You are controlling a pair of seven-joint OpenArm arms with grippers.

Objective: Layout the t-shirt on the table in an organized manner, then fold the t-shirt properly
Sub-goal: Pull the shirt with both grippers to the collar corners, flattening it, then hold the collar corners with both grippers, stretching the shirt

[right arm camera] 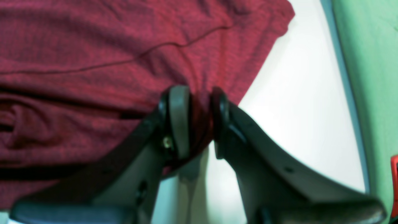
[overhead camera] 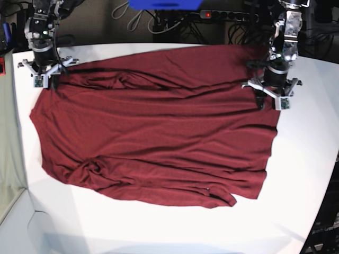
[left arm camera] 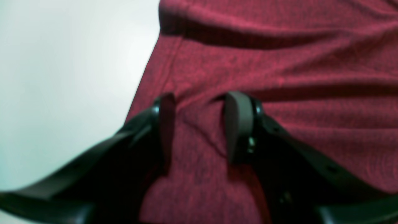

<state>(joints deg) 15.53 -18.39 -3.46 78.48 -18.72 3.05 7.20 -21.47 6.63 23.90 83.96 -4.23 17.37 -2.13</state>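
Base view: unprinted t-shirt (overhead camera: 153,137) across table (overhead camera: 296,174); left fingers (left arm camera: 239,124) part open, right fingers (right arm camera: 179,121) pinching its edge.

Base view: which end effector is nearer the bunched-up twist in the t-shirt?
Right. The right end effector is at the t-shirt far corner, on the same side as the twist. The left end effector is at the opposite far corner, across the shirt.

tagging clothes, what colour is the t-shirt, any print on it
Plain dark red, no print: the t-shirt shows best in the base view.
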